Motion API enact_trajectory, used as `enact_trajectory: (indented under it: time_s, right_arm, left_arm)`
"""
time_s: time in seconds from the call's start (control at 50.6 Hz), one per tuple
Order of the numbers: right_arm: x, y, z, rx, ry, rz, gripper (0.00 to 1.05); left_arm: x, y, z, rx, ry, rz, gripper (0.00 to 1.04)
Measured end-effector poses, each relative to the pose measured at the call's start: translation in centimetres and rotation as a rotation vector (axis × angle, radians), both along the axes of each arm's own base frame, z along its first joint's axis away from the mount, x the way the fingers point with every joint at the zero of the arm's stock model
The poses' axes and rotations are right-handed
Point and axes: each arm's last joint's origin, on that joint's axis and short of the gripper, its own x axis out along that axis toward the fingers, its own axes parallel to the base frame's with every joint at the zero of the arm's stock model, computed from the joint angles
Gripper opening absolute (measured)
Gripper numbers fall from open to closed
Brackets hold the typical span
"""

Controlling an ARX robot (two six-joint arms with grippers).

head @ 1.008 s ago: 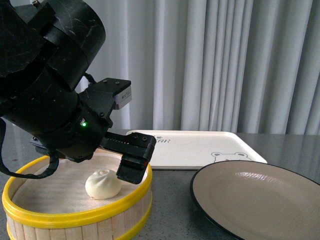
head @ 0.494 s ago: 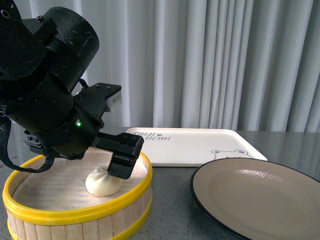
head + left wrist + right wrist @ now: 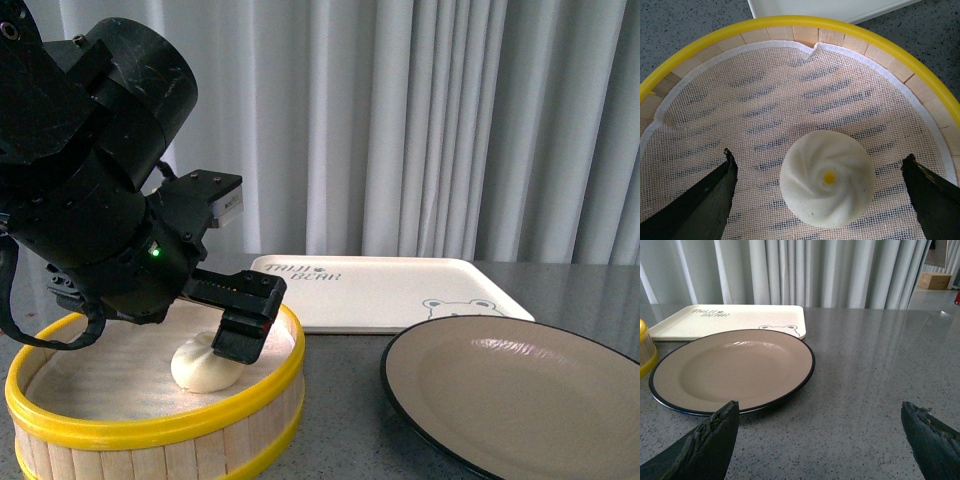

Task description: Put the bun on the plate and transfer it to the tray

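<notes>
Close your left tool (image 3: 819, 156), which stands released with the bun (image 3: 826, 181) lying between its fingers (image 3: 705, 200), clear of both, in the steamer basket (image 3: 790, 22).

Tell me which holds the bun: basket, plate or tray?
The yellow-rimmed wooden basket: the bun sits on its mesh liner, while the black-rimmed plate and white tray hold nothing.

Left tool (image 3: 820, 157) straddles the bun (image 3: 826, 186) with clearance at both fingers (image 3: 705, 200). The steamer basket rim (image 3: 805, 21) blocks sideways travel. The plate (image 3: 735, 372) interior and the surface (image 3: 875, 385) beside it are open.
</notes>
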Motion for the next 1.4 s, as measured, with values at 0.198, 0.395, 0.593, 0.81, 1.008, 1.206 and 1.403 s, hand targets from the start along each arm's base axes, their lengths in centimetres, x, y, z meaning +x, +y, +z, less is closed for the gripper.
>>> enact_trajectory:
  time_s: [0.198,0.395,0.593,0.81,1.008,1.206,1.403]
  right_arm:
    - [0.0,0.0,0.0,0.000,0.000,0.000,0.96]
    - [0.0,0.0,0.0,0.000,0.000,0.000,0.96]
    - [0.0,0.0,0.0,0.000,0.000,0.000,0.96]
    - [0.0,0.0,0.0,0.000,0.000,0.000,0.96]
    - [0.0,0.0,0.0,0.000,0.000,0.000,0.96]
    - [0.0,0.0,0.0,0.000,0.000,0.000,0.96]
    - [0.0,0.0,0.0,0.000,0.000,0.000,0.96]
  left_arm:
    - [0.1,0.2,-0.1,0.003,0.003,0.008,0.98]
    - [0.4,0.7,-0.7,0.002,0.020,0.027,0.98]
    - [0.5,0.9,-1.0,0.005,0.029,0.033,0.98]
    - [0.5,1.0,-1.3,-0.013,0.039,0.022,0.70]
    - [0.6,1.2,-1.2,-0.041,0.039,0.023,0.42]
    - [1.4,1.7,0.4,-0.179,-0.010,0.026,0.08]
    - [1.3,1.3,3.0,-0.266,-0.093,-0.021,0.04]
